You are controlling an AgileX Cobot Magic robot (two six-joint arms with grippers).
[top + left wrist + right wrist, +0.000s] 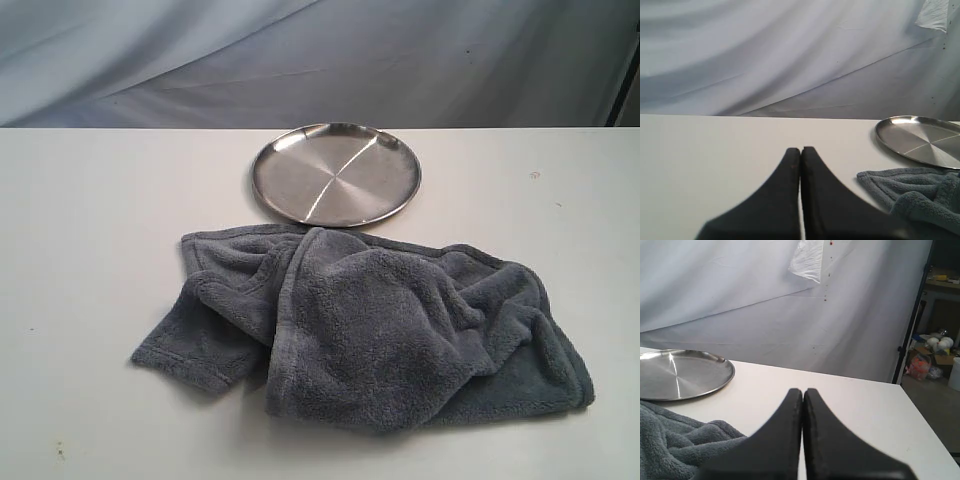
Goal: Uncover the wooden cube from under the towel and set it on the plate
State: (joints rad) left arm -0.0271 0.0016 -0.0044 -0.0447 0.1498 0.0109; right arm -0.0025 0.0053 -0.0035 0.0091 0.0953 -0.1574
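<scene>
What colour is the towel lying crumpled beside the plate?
The towel is plain blue-grey fleece, best seen in the exterior view.

A blue-grey fleece towel point(380, 330) lies crumpled in a loose heap on the near half of a white tabletop, spreading from left of centre well out to the right. Its fluffy pile is bunched into thick folds. A stitched hem runs down the middle from far to near, and a flat corner sticks out at the near left. The heap rises highest around its centre. Just beyond it, near the table's far edge, sits a round silver metal plate point(337, 175). The plate rests flat and is shiny and bare, with a shallow raised rim and streaks of reflected light across its face. The towel's far edge comes up to the plate's near rim; whether they touch is unclear.
</scene>
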